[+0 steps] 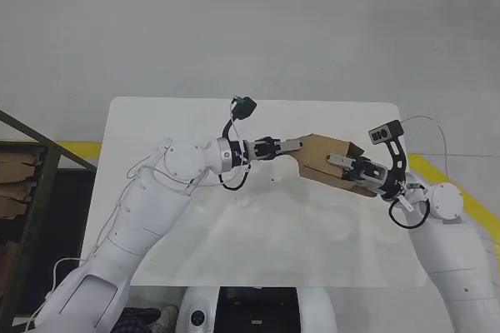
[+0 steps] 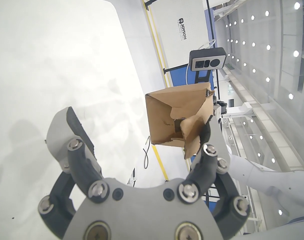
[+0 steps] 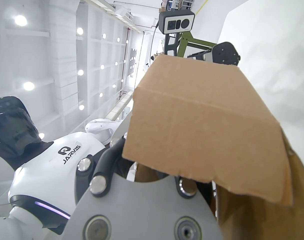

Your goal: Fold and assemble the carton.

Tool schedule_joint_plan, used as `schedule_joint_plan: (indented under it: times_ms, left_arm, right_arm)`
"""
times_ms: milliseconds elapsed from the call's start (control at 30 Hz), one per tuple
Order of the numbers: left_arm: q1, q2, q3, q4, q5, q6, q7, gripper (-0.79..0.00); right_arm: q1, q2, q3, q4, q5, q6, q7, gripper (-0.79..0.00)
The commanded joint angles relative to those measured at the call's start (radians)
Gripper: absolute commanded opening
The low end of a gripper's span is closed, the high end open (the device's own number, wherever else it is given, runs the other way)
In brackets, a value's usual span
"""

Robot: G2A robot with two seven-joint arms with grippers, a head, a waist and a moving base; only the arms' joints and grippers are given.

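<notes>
We see the carton held up off the worktop, over its far right part, between the two arms. It is brown cardboard, partly formed into a box. The end facing the left arm is not closed, and its flaps are folded inward unevenly.

The right hand has hold of the carton at the end nearer its own arm. In the right wrist view a cardboard panel lies across the hand and hides most of its fingers, so we judge the grip from the top view, where a light grey finger lies on the box.

The left hand is at the opposite end of the carton, spread wide and clasping nothing. One of its fingers touches the loose inner flap, while the other stands well apart from the cardboard.

Beside the worktop's left edge, a dark rack holds flat brown cardboard sheets.
</notes>
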Motion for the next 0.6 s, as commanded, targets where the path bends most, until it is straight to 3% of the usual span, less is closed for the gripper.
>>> schedule_joint_plan:
  times_ms: [0,567]
  left_arm:
    - [-0.003,-0.003,0.014,0.009,-0.009,-0.003,0.001,0.0]
    - [-0.035,-0.011,0.038,0.039,-0.021,-0.018,0.002,0.0]
  right_arm:
    - [0.0,0.0,0.0,0.001,0.006,0.003,0.0,-0.785]
    - [0.001,-0.002,0.007,0.006,0.018,0.011,0.0,-0.785]
